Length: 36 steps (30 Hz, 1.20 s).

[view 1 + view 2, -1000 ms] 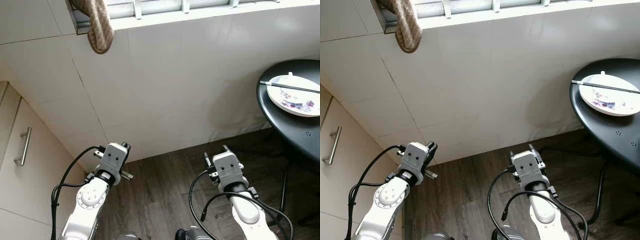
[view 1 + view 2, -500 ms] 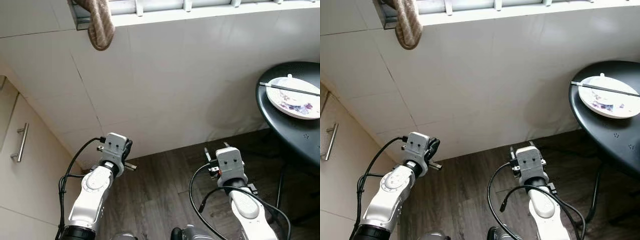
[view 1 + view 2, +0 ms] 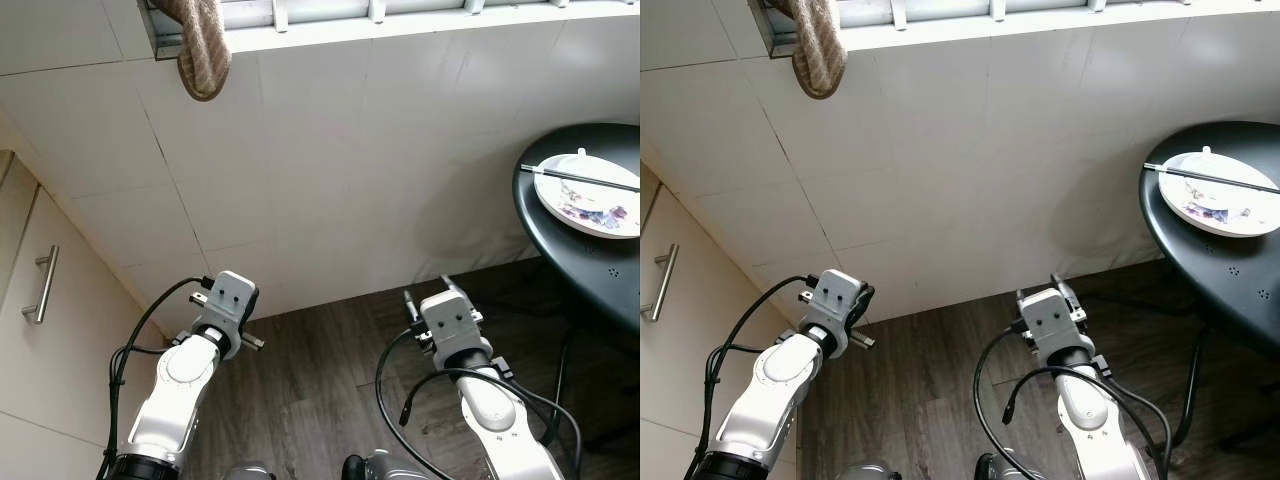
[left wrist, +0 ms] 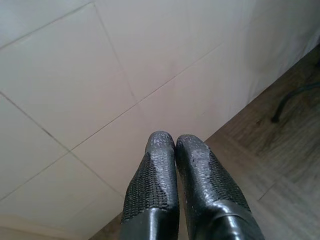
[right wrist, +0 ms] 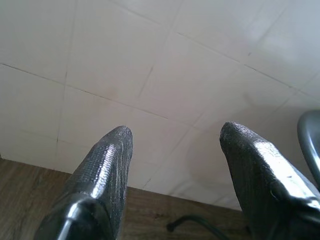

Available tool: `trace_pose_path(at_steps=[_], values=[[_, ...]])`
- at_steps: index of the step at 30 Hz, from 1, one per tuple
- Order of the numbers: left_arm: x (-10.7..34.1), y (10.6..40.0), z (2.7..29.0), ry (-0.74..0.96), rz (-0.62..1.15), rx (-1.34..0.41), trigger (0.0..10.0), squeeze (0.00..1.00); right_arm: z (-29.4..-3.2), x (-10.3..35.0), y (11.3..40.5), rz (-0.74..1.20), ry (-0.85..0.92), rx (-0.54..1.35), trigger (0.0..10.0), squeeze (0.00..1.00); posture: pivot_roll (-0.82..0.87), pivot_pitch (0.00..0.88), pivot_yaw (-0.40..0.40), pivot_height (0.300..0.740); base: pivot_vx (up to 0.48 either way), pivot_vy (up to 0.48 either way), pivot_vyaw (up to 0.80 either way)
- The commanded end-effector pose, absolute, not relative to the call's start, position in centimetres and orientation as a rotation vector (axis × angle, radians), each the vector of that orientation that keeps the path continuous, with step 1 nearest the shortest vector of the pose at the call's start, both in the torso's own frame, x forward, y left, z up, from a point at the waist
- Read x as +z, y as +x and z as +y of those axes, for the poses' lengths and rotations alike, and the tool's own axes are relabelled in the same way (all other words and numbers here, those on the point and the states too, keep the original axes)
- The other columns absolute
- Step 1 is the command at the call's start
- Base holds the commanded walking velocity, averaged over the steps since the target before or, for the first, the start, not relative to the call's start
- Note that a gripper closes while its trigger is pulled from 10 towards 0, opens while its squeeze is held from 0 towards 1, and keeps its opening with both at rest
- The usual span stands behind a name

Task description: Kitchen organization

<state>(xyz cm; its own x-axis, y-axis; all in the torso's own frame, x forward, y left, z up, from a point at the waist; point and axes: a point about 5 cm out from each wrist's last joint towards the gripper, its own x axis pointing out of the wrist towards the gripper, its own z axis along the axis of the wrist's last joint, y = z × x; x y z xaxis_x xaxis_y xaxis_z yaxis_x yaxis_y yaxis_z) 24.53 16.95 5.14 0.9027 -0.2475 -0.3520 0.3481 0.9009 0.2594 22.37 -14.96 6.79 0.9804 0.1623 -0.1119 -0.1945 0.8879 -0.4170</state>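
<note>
The left pincer (image 4: 174,142) is seen lowered a touch from half a second ago, fingers pressed together, aimed at the white tiled wall (image 3: 340,170). The right pincer (image 5: 175,142) is held with fingers apart above the wooden floor (image 3: 320,380). On the round black surface (image 3: 590,270) off to the right, a plate (image 3: 590,195) is set with chopsticks (image 3: 580,177) laid across it.

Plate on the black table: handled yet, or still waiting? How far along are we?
Nothing looks done. The plate sits on the black table, chopsticks across it. Left gripper is shut and empty, right gripper open and empty, both facing the tiled wall. Approaching and clearing remain.
</note>
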Motion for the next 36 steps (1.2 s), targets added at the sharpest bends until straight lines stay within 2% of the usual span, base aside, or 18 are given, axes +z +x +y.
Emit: trace_pose_path(at_steps=[1, 18, 24, 33, 36], values=[[5.7, 24.5, 16.7, 0.349, 0.286, -0.323, 10.0, 0.00, -14.9, 6.9, 22.6, 0.054, -0.457, 0.200, 10.0, 0.00, 0.13, 0.000, -0.018, 0.740, 0.000, 0.000, 0.00], [6.9, 25.2, 16.1, 0.338, 0.199, -0.294, 10.0, 0.00, -13.8, 7.6, 24.4, 0.010, -0.413, 0.182, 10.0, 0.00, 0.14, 0.000, -0.016, 0.740, 0.000, 0.000, 0.00], [7.3, 25.4, 15.3, 0.303, 0.160, -0.354, 10.0, 0.00, -14.0, 7.8, 24.7, 0.014, -0.380, 0.155, 10.0, 0.00, 0.14, 0.000, -0.012, 0.740, 0.000, 0.000, 0.00], [7.0, 25.1, 14.7, 0.322, 0.157, -0.403, 10.0, 0.00, -14.1, 8.1, 25.0, 0.024, -0.363, 0.130, 10.0, 0.00, 0.13, 0.000, -0.016, 0.740, 0.000, -0.432, 0.00], [7.0, 25.1, 14.7, 0.315, 0.156, -0.404, 10.0, 0.00, -14.3, 8.0, 25.1, 0.039, -0.370, 0.120, 10.0, 0.00, 0.13, 0.000, -0.017, 0.740, 0.000, -0.480, -0.55]])
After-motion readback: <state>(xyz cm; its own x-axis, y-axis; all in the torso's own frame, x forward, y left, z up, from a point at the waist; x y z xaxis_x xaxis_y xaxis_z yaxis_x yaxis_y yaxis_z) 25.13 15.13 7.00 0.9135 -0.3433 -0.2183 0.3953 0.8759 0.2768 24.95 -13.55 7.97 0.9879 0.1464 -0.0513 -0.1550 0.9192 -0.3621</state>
